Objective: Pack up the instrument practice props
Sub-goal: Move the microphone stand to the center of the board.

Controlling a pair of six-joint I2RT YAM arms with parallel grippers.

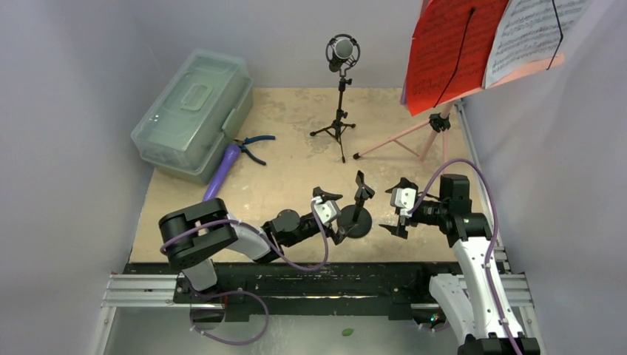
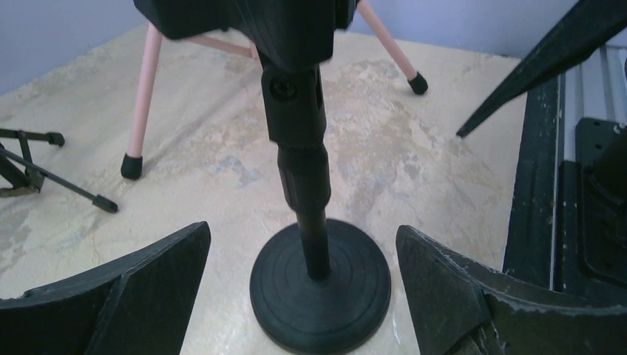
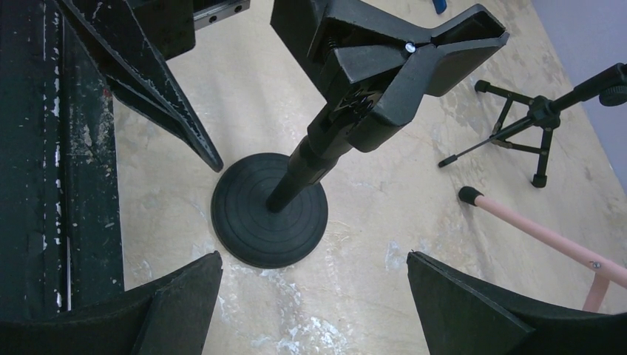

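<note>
The mic stand (image 1: 357,218) looks stiff and bottom-heavy at its disc base (image 2: 319,299), likely best pinched on the slim stem (image 2: 314,244), with the left gripper (image 1: 334,218) and right gripper (image 1: 396,208) both spread wide on either side of it.

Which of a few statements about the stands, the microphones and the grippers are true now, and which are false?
1. The round-base mic stand stands upright between the left gripper and the right gripper. True.
2. The left gripper is shut on its post. False: its jaws are open and not touching the stand.
3. The purple microphone lies on the table by the greenish plastic case. True.
4. The black-silver microphone lies flat. False: it sits upright on its black tripod.
5. The case's lid is open. False: closed.
</note>
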